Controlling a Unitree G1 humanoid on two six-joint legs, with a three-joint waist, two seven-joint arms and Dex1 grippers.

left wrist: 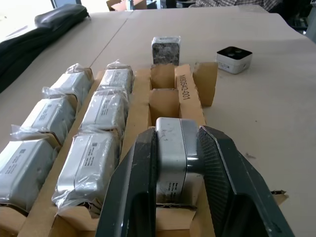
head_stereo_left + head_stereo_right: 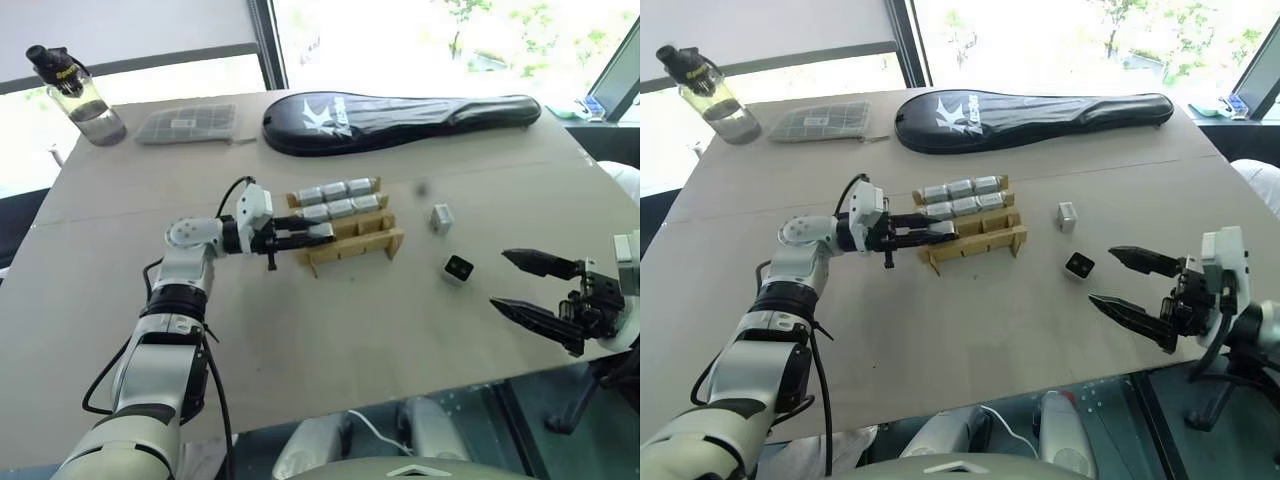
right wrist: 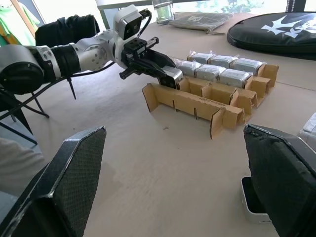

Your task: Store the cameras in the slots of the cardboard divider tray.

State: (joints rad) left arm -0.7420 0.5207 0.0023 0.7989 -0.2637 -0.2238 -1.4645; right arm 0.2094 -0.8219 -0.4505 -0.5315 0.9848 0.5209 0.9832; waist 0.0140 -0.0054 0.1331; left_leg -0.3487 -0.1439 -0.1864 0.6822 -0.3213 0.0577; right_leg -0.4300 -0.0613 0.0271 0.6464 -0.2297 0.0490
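Tray mid-table. Six cameras fill its two far rows. Left gripper at tray's left end holds a seventh camera over the near row's left slot. Two loose cameras right of tray: one farther, one nearer. Right gripper just right of those. Racket bag behind tray; packet and bottle far left.

A divider slat of the cardboard divider tray carries small print that looks like "M025C40-001". At twelve o'clock on the bench, the black racket cover bears a large white "K" logo with smaller lettering I can't read. The labels on the wrapped cameras are illegible.
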